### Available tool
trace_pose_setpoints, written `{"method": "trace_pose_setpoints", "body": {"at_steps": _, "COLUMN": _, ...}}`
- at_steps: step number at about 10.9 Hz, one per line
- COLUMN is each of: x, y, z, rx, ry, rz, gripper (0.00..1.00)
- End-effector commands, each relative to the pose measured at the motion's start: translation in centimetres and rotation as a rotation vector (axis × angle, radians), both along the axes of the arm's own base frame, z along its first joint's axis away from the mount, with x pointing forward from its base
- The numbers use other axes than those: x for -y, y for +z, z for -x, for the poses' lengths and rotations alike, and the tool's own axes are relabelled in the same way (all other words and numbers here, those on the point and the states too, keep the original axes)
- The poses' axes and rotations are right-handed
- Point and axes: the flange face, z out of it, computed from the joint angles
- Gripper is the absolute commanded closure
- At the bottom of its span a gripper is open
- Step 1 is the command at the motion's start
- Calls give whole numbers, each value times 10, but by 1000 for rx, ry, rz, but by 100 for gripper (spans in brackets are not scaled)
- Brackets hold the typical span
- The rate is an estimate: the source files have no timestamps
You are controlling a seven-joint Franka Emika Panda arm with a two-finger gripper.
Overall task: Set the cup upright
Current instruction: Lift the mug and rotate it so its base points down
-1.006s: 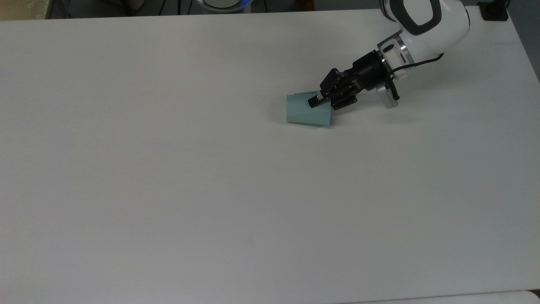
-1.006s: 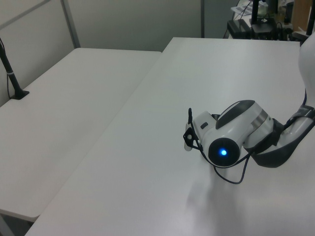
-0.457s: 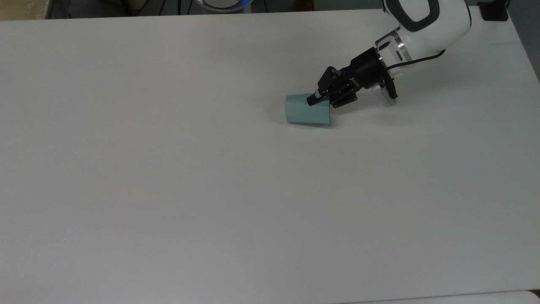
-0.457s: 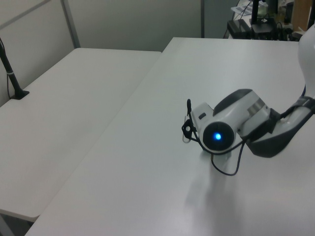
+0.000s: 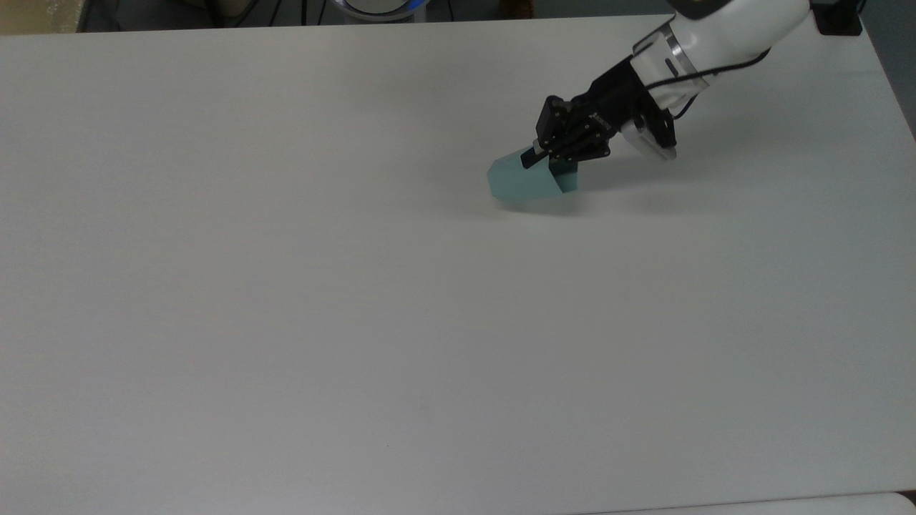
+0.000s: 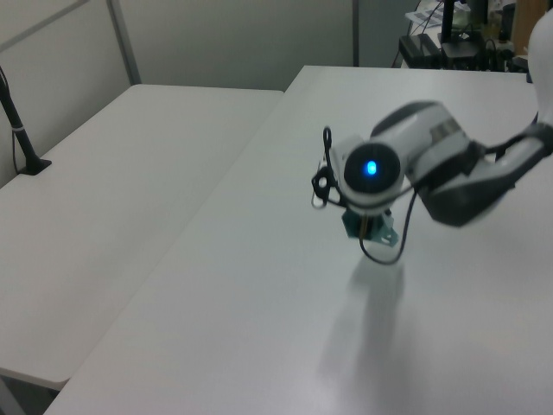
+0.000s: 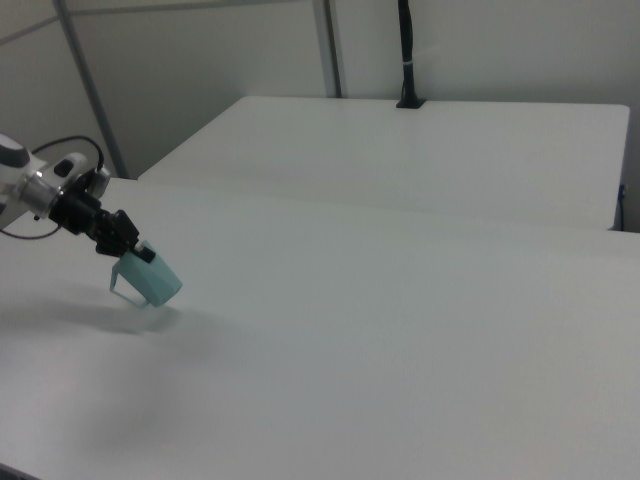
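Cup (image 5: 526, 182): pale teal plastic, faceted tapering body, smooth matte walls; held tilted off the white table (image 5: 286, 286), a little right of its upper middle in the top view. Gripper (image 5: 538, 159): black fingers closed on the cup's rim wall. Risk, judged: a thin, slick wall pinched at one edge may pivot or slip during rotation and drop.

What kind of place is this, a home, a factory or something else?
Most likely a robotics lab or test room, not a home. A white robot arm works on a plain white table, its gripper shut on a small teal cup. A second bare table and grey partition walls stand behind.
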Motion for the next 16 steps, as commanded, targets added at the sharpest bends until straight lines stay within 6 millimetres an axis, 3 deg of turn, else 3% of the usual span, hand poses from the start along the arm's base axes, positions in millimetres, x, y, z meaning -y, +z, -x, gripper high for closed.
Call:
{"method": "trace_pose_setpoints", "body": {"at_steps": 1, "x": 51, "y": 86, "z": -11, "rx": -31, "ry": -64, "rz": -190, "gripper": 100}}
{"method": "trace_pose_setpoints", "body": {"at_steps": 2, "x": 77, "y": 115, "z": -19, "rx": -50, "ry": -89, "rz": -295, "gripper": 100}}
{"method": "trace_pose_setpoints", "body": {"at_steps": 4, "x": 147, "y": 162, "z": -22, "rx": -75, "ry": -137, "rz": -497, "gripper": 100}}
{"method": "trace_pose_setpoints", "body": {"at_steps": 6, "x": 216, "y": 174, "z": -21, "rx": -92, "ry": -180, "rz": -646, "gripper": 100}}
{"method": "trace_pose_setpoints", "body": {"at_steps": 12, "x": 392, "y": 107, "z": -45, "rx": -30, "ry": -312, "rz": -929, "gripper": 100}}
{"method": "trace_pose_setpoints", "body": {"at_steps": 13, "x": 413, "y": 98, "z": -45, "rx": -21, "ry": -329, "rz": -945, "gripper": 100}}
{"method": "trace_pose_setpoints", "body": {"at_steps": 14, "x": 426, "y": 89, "z": -46, "rx": -11, "ry": -348, "rz": -944, "gripper": 100}}
{"method": "trace_pose_setpoints", "body": {"at_steps": 16, "x": 428, "y": 59, "z": -43, "rx": 21, "ry": -344, "rz": -942, "gripper": 100}}
